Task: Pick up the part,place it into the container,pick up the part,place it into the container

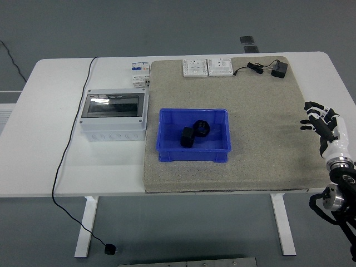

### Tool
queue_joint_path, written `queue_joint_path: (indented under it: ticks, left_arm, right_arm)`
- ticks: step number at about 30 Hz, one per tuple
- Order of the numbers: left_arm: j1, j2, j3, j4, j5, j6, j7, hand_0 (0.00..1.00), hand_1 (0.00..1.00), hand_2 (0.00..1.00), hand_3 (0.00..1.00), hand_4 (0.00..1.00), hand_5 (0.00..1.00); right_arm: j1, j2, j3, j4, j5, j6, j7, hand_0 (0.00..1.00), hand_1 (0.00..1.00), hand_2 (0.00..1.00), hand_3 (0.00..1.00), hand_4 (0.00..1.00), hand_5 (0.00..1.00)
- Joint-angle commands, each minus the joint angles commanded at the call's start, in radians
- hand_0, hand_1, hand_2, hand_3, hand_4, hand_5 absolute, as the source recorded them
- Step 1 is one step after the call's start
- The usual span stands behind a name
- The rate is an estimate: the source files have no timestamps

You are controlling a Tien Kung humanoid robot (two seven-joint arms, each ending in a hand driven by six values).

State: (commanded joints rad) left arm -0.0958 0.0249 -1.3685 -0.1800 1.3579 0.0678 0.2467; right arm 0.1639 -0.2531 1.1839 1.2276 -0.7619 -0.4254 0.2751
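A blue container (167,151) stands on the grey mat (261,133) in the middle of the table. Two black parts lie inside it: a block-shaped one (187,137) and a round ring-shaped one (201,128) just right of it. My right hand (318,121) hovers over the table's right edge, well to the right of the container, fingers spread and empty. The left arm is out of view.
A grey electrical box with a clear lid (113,114) stands left of the container. Two white socket plates (207,67), a black adapter with cable (276,69) and a small white breaker (140,74) lie at the back. A black cable (72,139) hangs off the table's left front.
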Motion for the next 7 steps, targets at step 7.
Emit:
queue_joint_path:
  ticks: [7]
  left_arm:
    - [-0.022, 0.007, -0.008, 0.0, 0.037, -0.027, 0.02, 0.719, 0.647, 0.736, 0.592, 0.607, 0.412]
  right_arm:
    - [0.001, 0.0, -0.002, 0.002, -0.004, -0.004, -0.005, 0.354, 0.372, 0.599, 0.595, 0.709, 0.397]
